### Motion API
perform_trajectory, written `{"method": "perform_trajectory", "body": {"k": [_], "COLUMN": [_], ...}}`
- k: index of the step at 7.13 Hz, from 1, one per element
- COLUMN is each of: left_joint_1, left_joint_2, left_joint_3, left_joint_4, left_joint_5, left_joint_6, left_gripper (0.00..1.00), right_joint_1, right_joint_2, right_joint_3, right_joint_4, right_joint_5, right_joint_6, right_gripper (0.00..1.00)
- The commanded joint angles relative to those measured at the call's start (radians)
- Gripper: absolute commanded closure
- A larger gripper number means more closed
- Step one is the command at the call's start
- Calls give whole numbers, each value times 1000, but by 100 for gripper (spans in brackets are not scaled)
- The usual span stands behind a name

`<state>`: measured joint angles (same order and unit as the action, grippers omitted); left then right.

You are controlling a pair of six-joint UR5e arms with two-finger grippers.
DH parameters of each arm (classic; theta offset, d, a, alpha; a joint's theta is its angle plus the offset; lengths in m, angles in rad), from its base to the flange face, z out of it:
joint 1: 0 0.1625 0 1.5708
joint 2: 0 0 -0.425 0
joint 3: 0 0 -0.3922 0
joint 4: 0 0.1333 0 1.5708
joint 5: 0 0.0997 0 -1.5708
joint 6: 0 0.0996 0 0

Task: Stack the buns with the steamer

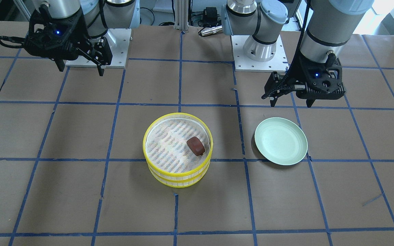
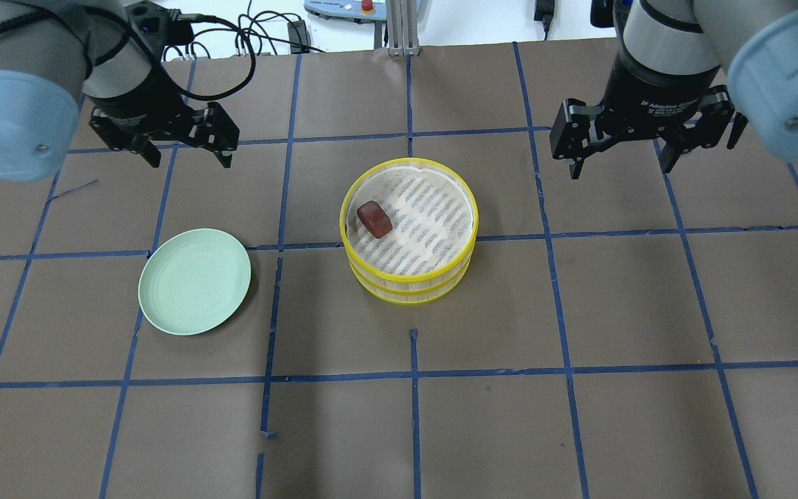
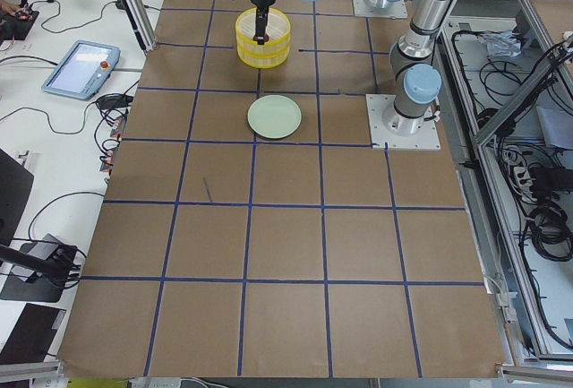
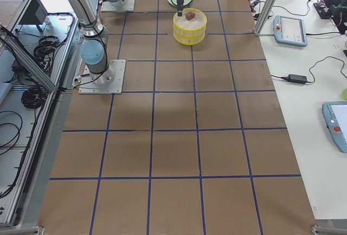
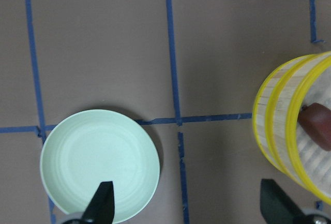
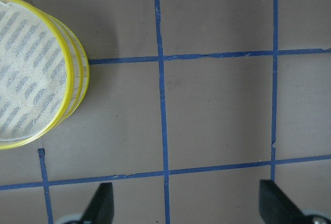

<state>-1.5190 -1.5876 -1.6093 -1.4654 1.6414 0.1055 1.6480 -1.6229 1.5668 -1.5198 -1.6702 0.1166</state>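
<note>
Left claw point(image 2: 190, 161) and right claw point(image 2: 621, 170) hang spread, empty; brown bun point(image 2: 375, 219) sits by the rim of the stacked steamer point(image 2: 409, 287) on the desk point(image 2: 482, 423), where a knock might dislodge the top tier

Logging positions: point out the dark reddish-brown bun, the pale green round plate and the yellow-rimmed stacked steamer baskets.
dark reddish-brown bun point(image 2: 375, 219): overhead view, top face.
pale green round plate point(image 2: 194, 282): overhead view, bare centre.
yellow-rimmed stacked steamer baskets point(image 2: 409, 287): overhead view, near side wall.

Yellow-rimmed steamer point(image 2: 409, 277), reddish-brown bun point(image 2: 375, 219), pale green plate point(image 2: 194, 281), blue-gridded brown table point(image 2: 579, 416)
</note>
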Motion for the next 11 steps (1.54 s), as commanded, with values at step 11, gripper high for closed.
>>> {"method": "perform_trajectory", "body": {"k": [11], "left_joint_1": [-6], "left_joint_2": [20], "left_joint_3": [-20], "left_joint_4": [-26], "left_joint_5": [-111], "left_joint_6": [2], "left_gripper": [0], "right_joint_1": [4], "right_joint_2": [0], "right_joint_3": [-27], "right_joint_4": [69], "right_joint_5": [53], "right_joint_6": [3], "right_gripper": [0]}}
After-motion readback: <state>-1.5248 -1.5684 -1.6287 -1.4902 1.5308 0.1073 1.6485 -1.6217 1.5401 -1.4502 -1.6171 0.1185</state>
